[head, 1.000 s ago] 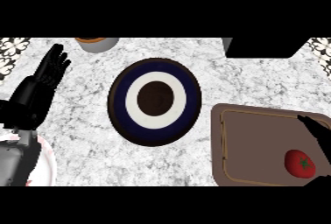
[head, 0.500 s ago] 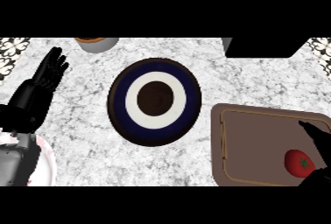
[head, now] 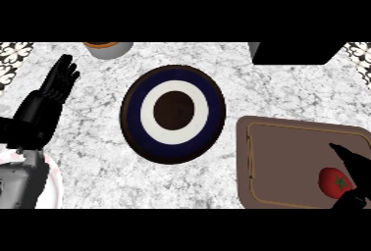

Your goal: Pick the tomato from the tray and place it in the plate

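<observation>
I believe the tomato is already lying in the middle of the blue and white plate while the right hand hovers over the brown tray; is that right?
Not quite. In the head view the tomato lies on the brown tray, near its right end, just beside the right hand. The blue and white plate holds nothing. The right hand is indeed over the tray.

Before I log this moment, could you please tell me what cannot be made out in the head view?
- Right hand: mostly cut off by the view's right edge, so whether its fingers are curled cannot be told.
- Tomato: its right side is hidden by that hand; contact is unclear.
- Tray: right end runs out of view.
- Cup and the black object: cut off by the top edge.
</observation>
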`<state>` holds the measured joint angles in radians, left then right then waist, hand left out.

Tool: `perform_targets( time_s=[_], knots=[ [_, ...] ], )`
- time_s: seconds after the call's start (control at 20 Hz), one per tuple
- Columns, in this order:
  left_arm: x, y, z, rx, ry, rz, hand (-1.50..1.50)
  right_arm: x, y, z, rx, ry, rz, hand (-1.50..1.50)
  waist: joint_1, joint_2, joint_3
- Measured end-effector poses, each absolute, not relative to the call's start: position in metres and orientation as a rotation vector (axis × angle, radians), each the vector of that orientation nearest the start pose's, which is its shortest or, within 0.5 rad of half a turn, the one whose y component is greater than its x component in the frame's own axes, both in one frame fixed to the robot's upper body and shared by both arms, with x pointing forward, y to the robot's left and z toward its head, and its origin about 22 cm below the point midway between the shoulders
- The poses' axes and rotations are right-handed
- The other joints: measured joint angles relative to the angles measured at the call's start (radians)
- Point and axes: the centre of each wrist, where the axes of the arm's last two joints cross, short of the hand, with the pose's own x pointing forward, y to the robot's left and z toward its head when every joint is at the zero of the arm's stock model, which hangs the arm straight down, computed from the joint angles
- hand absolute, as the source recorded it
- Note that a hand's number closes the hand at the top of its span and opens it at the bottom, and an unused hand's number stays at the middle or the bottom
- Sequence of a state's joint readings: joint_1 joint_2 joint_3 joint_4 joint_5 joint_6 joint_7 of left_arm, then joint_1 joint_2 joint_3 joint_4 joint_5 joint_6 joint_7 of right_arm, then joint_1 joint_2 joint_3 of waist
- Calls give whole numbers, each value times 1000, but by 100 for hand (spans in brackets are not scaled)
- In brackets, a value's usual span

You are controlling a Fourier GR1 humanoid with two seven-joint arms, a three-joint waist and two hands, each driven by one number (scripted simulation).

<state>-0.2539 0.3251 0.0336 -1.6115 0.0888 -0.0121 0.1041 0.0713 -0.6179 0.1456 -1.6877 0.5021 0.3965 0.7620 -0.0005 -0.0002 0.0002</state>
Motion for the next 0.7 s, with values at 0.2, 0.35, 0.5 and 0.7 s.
perform_targets(
  time_s=[0.2, 0.35, 0.5, 0.7],
  knots=[
    [292, 282, 97, 149, -1748, -231, 0, 221, -328, 40, -834, -486, 932, -150, 0, 0, 0],
    [296, 286, 99, 142, -1746, -233, 0, 227, -327, 36, -864, -527, 923, 150, -3, -2, -5],
    [299, 284, 99, 145, -1746, -233, 0, 228, -327, 36, -939, -617, 931, 150, -4, -2, -5],
    [300, 282, 101, 152, -1743, -221, 0, 207, -318, 22, -1020, -722, 849, 150, -11, -12, -23]
  ],
)
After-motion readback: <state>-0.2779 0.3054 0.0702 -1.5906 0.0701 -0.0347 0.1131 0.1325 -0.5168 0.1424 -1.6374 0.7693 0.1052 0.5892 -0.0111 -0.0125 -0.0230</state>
